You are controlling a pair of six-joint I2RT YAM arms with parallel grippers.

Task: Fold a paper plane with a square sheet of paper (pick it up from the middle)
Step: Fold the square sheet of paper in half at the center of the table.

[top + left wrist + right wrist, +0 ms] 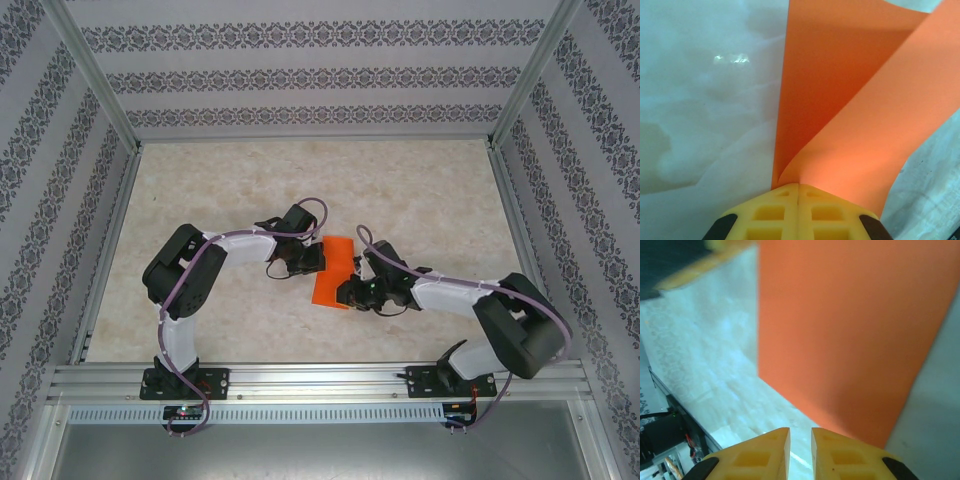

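**Fold in progress, orange sheet at mid-table.** The square sheet of paper lies at the centre of the table. In the top view its long axis runs from about 1 o'clock to 7 o'clock.

The left gripper meets the sheet from 9 o'clock. In its wrist view the yellow fingers are pressed together on the sheet's near edge. From that pinch one flap rises and curls over toward 1 o'clock, while the lower layer lies flat on the table.

The right gripper sits at the sheet's 5 o'clock corner. Its fingers are drawn close, with only a narrow slit between them, and they hold nothing. Bare table shows just ahead of their tips.

From the right gripper the sheet spreads toward 12 to 1 o'clock, with its nearest corner just short of the tips. The coming move probably depends on this relation: the free right gripper is placed to press or crease the raised flap while the left holds it. Nothing lies between them. The only crowding is the left gripper's own finger, at 11 o'clock in the right wrist view.
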